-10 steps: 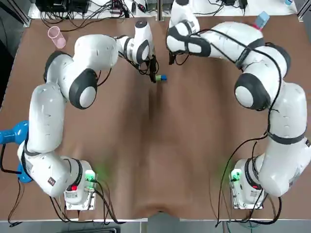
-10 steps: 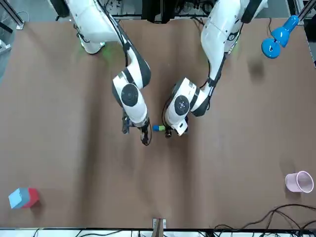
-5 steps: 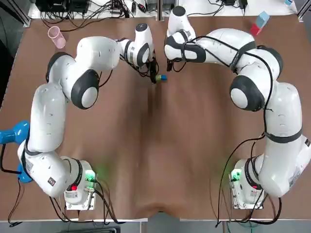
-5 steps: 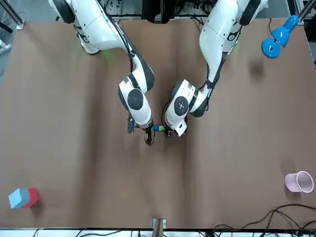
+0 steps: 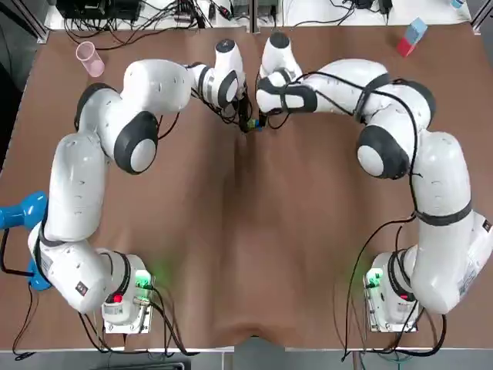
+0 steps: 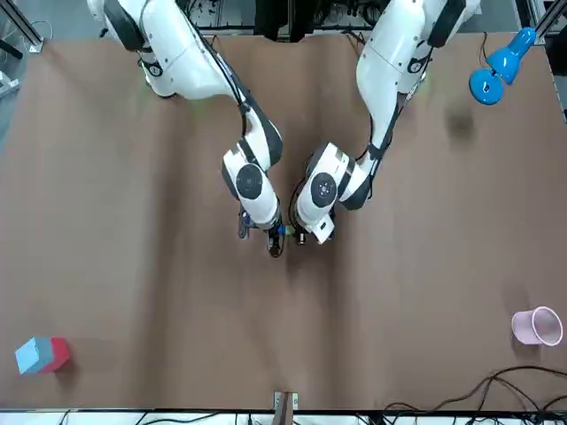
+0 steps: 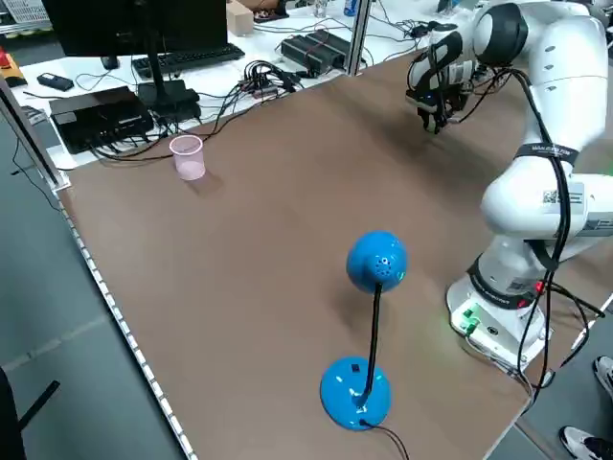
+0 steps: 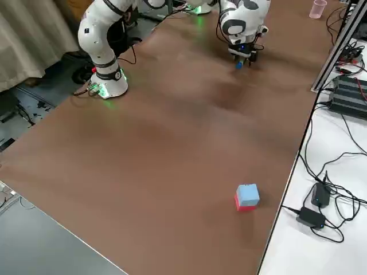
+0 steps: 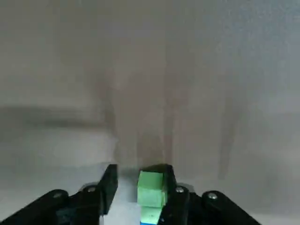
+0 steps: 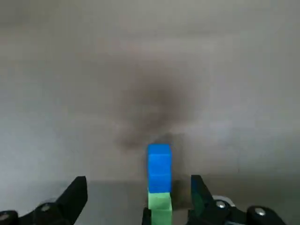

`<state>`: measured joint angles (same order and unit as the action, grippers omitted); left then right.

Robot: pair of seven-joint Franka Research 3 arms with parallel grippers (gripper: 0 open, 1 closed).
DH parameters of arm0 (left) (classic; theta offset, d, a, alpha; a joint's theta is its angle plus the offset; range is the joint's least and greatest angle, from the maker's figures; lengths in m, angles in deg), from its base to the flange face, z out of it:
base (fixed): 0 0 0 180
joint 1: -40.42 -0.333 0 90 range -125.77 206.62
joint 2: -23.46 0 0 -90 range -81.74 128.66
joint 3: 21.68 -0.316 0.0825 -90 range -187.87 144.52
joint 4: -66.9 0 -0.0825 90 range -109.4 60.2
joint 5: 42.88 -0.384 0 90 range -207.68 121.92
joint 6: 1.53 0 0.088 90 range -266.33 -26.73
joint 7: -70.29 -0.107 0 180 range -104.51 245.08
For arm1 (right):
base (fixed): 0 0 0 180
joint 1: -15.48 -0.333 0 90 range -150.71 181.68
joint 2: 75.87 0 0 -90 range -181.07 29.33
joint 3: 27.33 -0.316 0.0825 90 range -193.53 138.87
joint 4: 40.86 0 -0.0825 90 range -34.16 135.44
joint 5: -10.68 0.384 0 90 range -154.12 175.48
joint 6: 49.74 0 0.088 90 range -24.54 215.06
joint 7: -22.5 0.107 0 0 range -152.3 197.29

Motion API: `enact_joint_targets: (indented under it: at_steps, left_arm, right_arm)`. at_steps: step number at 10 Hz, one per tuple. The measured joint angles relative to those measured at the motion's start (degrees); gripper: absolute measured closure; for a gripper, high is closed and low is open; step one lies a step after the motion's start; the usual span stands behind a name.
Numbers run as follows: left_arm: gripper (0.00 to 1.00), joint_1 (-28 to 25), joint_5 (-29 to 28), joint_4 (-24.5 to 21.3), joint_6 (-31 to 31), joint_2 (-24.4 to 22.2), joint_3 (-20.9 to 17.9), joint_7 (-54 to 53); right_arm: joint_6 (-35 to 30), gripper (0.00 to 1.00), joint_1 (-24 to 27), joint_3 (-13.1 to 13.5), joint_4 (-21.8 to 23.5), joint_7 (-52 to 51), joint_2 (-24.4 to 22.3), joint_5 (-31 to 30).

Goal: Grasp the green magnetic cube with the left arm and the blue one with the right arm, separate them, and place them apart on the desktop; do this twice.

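No text or label can be read.

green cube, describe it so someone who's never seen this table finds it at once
On the brown table, go to the far middle, where the left gripper and right gripper meet. The small green cube sits inside the open left one, joined to a blue cube; it is the only green block.

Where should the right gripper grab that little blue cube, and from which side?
By its two free side faces, from straight above. One end of the blue cube is stuck to the green cube, which sits inside the left gripper, so only the flanks are reachable; the open right gripper hangs astride them.
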<state>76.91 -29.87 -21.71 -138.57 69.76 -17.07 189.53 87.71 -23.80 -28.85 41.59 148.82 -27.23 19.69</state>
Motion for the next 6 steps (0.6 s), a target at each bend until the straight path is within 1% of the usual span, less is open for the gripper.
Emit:
enact_joint_targets:
  at_steps: [3, 4, 6]
  left_arm:
    - [0.74, 0.0, -0.06, 0.0, -0.01, 0.0, -0.02, -0.19]
    - [0.77, 0.0, -0.19, 0.01, -0.02, 0.0, -0.02, -0.29]
    - [0.77, 0.01, -0.27, 0.02, -0.04, 0.0, -0.02, -0.44]
  right_arm:
    - [0.36, 0.04, -0.05, -0.06, -0.01, 0.08, 0.75, 0.24]
    - [0.36, 0.04, -0.05, -0.09, -0.01, 0.09, 0.93, 0.86]
    - [1.43, 0.09, -0.07, -0.66, -0.01, 0.09, 1.22, 1.93]
